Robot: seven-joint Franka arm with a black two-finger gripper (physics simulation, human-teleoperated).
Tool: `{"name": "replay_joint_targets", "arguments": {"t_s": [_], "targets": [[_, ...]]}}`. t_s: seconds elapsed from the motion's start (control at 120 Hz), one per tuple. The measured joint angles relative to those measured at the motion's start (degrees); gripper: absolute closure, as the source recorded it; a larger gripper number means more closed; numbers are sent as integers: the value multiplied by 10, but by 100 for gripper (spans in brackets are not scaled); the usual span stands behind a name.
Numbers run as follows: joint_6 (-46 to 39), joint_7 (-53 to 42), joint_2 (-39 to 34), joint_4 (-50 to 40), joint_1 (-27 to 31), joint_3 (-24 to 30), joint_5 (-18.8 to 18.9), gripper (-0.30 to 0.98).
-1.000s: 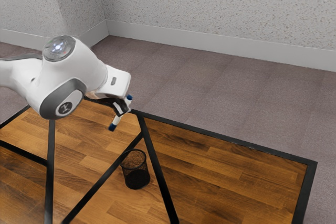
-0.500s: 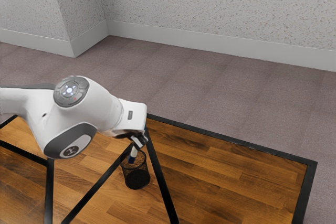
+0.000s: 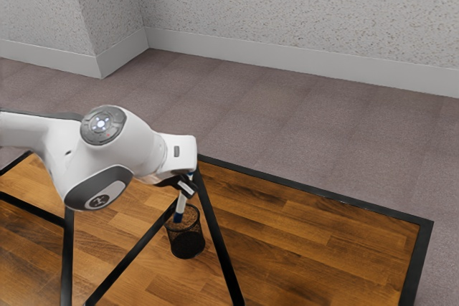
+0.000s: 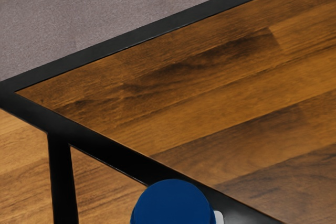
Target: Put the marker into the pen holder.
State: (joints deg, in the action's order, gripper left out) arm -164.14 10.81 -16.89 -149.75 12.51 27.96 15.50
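Wooden tabletop [image 3: 323, 227], end effector [image 3: 186, 188] grasping tilted marker [image 3: 181, 204], blue lower end at mesh pen holder [image 3: 188, 243] mouth

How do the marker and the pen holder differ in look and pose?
The marker is white with blue ends; the pen holder is black mesh. The marker is slim; the pen holder is a wide, open-topped cup. The marker is tilted in the hand; the pen holder stands upright on the table. Both are round.
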Motion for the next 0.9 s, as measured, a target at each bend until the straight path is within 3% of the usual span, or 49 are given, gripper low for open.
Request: {"name": "replay_joint_targets", "arguments": {"t_s": [0.383, 0.633, 0.708, 0.825, 0.9], "targets": [[-37, 35, 68, 10, 36, -2, 50, 76], [-44, 46, 39, 18, 35, -29, 53, 27], [2, 48, 36, 113, 22, -70, 41, 19], [271, 48, 112, 491, -35, -117, -29, 11], [432, 46, 143, 623, -97, -189, -50, 8]]}}
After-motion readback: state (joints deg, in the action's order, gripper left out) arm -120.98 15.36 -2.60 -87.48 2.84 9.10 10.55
